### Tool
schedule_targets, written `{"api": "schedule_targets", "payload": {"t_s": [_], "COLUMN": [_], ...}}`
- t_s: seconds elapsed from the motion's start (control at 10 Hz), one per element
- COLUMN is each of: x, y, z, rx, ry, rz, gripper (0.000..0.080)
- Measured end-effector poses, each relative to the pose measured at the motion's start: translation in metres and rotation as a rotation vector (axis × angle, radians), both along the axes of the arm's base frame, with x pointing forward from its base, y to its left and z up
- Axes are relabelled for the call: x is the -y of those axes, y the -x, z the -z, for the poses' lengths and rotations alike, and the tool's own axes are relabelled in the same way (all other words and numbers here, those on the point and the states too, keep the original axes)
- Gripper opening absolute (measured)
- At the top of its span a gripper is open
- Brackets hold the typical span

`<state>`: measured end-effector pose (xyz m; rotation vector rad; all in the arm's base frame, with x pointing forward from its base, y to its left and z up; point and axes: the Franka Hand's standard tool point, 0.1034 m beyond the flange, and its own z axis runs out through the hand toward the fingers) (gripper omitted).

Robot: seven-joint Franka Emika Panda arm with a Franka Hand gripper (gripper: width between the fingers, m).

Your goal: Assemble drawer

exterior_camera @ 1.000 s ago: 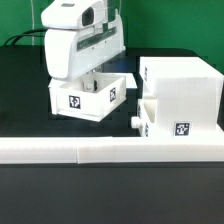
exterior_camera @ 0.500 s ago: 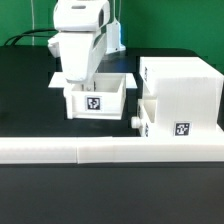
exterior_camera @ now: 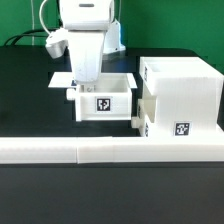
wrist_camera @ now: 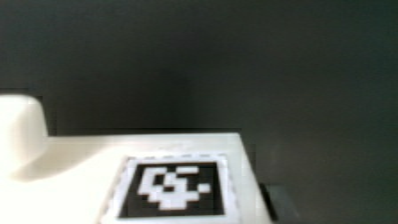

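In the exterior view my gripper (exterior_camera: 80,88) reaches down onto the left wall of a small white open tray (exterior_camera: 112,103) with a square tag on its front. The jaws look shut on that wall. The big boxy casing (exterior_camera: 185,90) stands at the exterior view's right. A second small tray (exterior_camera: 152,126) sits in the casing's lower part, its knob (exterior_camera: 133,122) pointing left, close to the held tray's corner. The wrist view shows the held tray's wall (wrist_camera: 89,152) with its tag (wrist_camera: 173,188) over the dark table. My fingers do not show there.
The long low white wall strip (exterior_camera: 100,152) runs across the front, just before the tray and casing. The marker board (exterior_camera: 58,80) lies flat behind the tray at the exterior view's left. A blurred white shape (wrist_camera: 18,130) shows in the wrist view.
My gripper and the small tray have turned nearly in place. The tray has turned so its tagged wall faces the front.
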<state>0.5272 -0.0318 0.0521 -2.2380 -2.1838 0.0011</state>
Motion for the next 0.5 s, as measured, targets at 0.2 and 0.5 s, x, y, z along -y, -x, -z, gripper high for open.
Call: {"api": "schedule_targets", "payload": {"t_s": [0.2, 0.5], "x": [-0.003, -0.004], "y": [-0.011, -0.016], "z": [-0.003, 0.0], "rx": [-0.01, -0.03], "ry": [-0.002, -0.003], "rz": [-0.01, -0.013], "gripper": [0.0042, 0.0042]}}
